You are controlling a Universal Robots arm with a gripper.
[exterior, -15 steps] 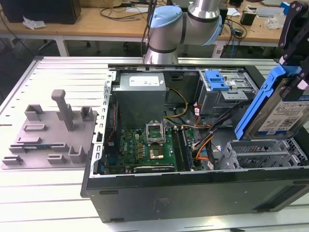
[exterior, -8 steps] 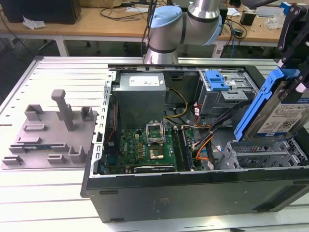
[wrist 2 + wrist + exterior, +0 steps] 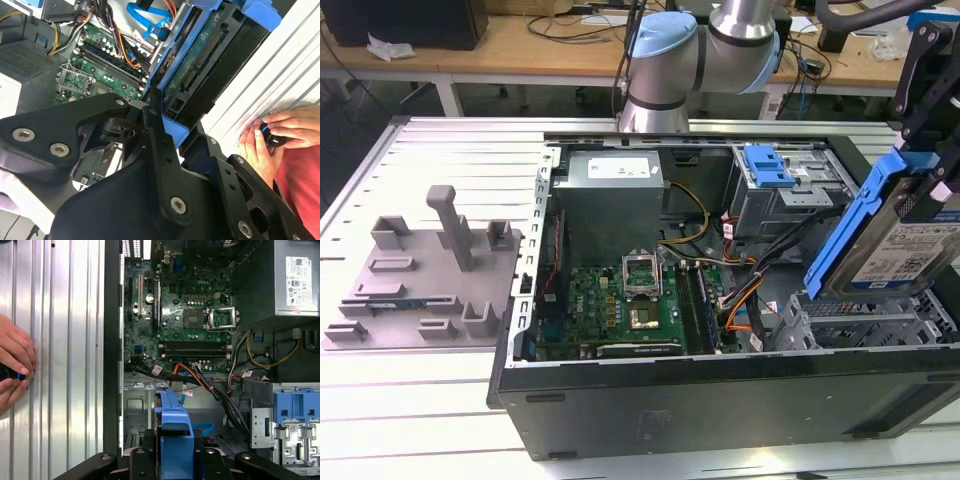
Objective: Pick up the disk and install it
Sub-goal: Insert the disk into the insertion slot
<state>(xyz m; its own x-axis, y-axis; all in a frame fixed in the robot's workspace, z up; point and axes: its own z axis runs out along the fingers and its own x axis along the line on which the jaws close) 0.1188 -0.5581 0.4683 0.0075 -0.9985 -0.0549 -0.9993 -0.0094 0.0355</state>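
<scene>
Got the disk pinched by its light-blue bracket. My gripper has its jaws clamped on the frame's top end, far right of the exterior view. It hangs tilted over the drive cage in the lower-right corner of the case, not seated. My worry: I'm only holding springy plastic at one end. It could twist or slip, go in crooked and jam on the cage, or snag the cables just beside it.
</scene>
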